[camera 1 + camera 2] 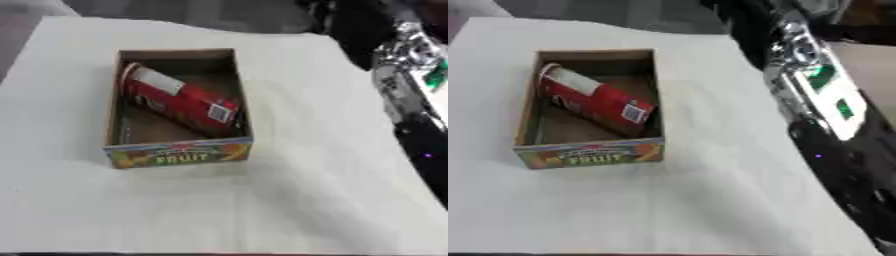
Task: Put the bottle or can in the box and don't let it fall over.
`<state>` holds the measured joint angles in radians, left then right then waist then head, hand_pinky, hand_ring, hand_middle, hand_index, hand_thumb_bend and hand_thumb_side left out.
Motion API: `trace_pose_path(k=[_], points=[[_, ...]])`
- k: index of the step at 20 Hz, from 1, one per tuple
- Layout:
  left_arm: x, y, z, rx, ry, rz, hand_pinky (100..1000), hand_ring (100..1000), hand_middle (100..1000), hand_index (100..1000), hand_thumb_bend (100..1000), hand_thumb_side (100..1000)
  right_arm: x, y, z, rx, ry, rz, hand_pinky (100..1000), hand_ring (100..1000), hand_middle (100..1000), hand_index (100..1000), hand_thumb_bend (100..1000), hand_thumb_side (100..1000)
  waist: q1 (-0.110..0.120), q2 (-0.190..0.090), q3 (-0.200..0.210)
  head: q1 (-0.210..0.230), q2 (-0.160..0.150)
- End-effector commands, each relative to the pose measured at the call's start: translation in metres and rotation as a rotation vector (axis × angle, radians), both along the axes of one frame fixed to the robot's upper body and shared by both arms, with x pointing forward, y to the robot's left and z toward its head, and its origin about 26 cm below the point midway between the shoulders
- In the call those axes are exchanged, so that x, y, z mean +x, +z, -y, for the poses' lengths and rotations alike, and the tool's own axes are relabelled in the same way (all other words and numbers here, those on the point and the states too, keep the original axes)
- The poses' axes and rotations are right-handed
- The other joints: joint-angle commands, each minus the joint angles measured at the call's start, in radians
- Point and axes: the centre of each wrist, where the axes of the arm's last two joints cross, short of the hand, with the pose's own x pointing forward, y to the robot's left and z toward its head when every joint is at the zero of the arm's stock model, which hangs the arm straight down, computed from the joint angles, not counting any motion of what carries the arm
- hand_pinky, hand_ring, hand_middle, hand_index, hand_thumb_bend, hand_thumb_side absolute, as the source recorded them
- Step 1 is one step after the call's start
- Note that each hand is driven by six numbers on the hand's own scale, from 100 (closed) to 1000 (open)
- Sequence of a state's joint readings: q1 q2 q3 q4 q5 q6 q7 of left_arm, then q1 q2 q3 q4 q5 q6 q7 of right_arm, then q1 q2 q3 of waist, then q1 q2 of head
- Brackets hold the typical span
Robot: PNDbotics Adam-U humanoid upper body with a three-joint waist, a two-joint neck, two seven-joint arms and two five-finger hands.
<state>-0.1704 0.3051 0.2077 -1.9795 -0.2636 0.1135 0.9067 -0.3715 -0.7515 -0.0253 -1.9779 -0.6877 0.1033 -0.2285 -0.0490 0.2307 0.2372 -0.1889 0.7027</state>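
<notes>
A wide table covered in a plain white cloth (289,200) fills most of both views, its far corners running off toward a dark floor.

Along the right side a long black and silver robot arm (824,115) slants from the far edge toward the near right corner, with small green marks on its silver casing and a tiny purple light lower down. This is the right arm. Its hand shows at the far end of the arm, partly cut off by the top edge, so whether it is released, clenched or grasping cannot be told. The left arm and its hand do not show.

Left of centre on the cloth sits an open brown cardboard box (241,90), a shallow rectangle with its long sides running near to far. Its near wall carries a colourful printed panel with the word FRUIT in pale letters among green and orange shapes.

Inside the box lies a red cylindrical can (179,102) with a white label patch near its far end and a small pale square label near its near end. It is on its side, not upright, lying diagonally from the far left corner of the box toward the near right wall, apparently touching that wall.
</notes>
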Motion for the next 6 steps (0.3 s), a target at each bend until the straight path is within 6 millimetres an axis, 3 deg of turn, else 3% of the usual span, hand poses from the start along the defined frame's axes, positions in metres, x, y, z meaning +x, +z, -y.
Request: trace_pose_path(k=[1, 6], points=[[-0.004, 0.010, -0.006, 0.040, 0.017, 0.022, 867, 902, 736, 783, 100, 660, -0.013, 0.002, 0.024, 0.036, -0.038, 0.135, 1000, 948, 876, 1000, 100, 563, 0.013, -0.008, -0.015, 0.040, 0.006], [-0.003, 0.010, -0.004, 0.036, 0.011, 0.029, 866, 930, 737, 784, 100, 659, -0.022, -0.039, 0.038, 0.094, -0.106, 0.183, 1000, 944, 869, 1000, 100, 583, 0.035, 0.011, -0.048, 0.100, -0.006]])
